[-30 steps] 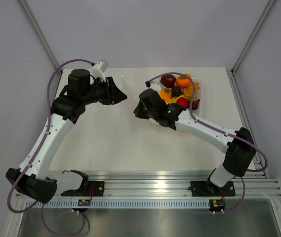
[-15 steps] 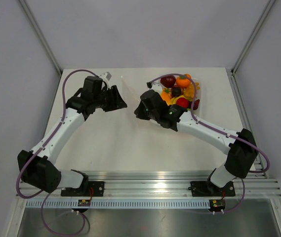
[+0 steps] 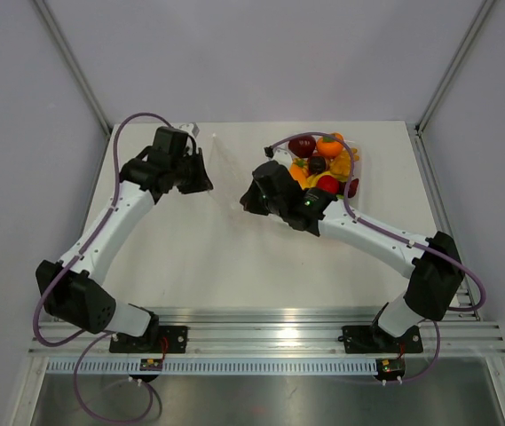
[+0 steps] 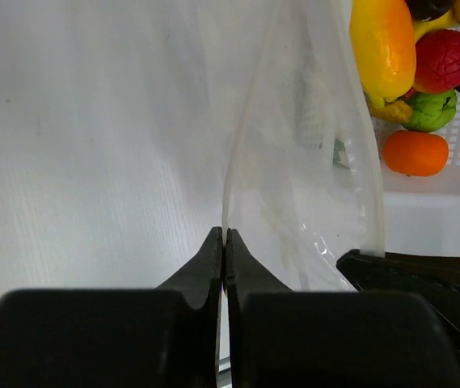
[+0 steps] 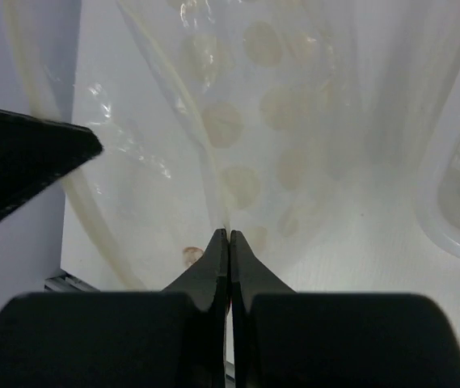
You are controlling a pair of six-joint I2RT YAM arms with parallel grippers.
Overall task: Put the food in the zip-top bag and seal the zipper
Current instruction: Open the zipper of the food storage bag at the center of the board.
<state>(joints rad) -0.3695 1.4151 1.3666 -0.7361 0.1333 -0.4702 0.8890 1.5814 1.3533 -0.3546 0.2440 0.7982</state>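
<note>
Between my two arms, the bag (image 4: 310, 162) is held up and looks empty. My left gripper (image 4: 225, 241) and right gripper (image 5: 229, 241) each pinch one edge. All food (image 3: 323, 164) sits in the tray (image 4: 424, 174); loading and sealing remain.

Clear blotched zip-top bag (image 4: 314, 174) stretched upright — glossy food (image 3: 325, 163) heaped beside.

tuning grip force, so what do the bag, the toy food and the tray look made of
Bag: probably thin, soft, clear plastic film; it creases and the table shows through.
Toy food: glossy moulded plastic or rubber, with bright highlights.
Tray: white, rigid-looking plastic, matte, with a moulded grid floor.
</note>
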